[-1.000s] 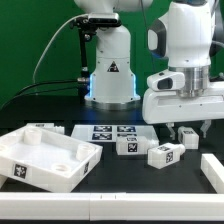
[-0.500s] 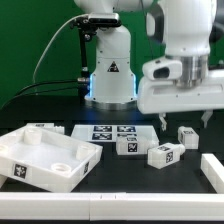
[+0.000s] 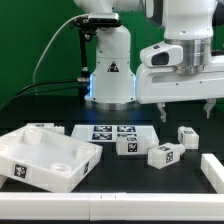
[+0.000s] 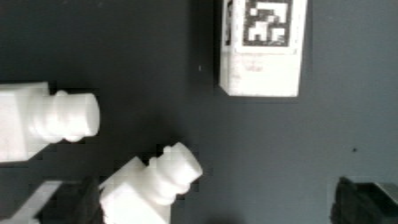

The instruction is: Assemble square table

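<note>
While the gripper [image 3: 184,110] hangs with its jaws apart and empty, one square tabletop [image 3: 45,160] lies on the dark surface [image 3: 130,185] at eight o'clock in the exterior view. Three tagged legs lie loose toward four o'clock: a first leg [image 3: 128,146] just beside the marker board [image 3: 108,130], a second leg [image 3: 165,155], and a third leg [image 3: 187,135] beneath the jaws. Whether the white piece [image 3: 38,127] behind the tabletop is a fourth, I cannot tell.

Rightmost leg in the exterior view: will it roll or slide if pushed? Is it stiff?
That leg looks blocky and flat-sided, so it probably slides rather than rolls. It seems to be solid white plastic, so likely stiff and light. Its smooth faces may be a bit slippery.
</note>
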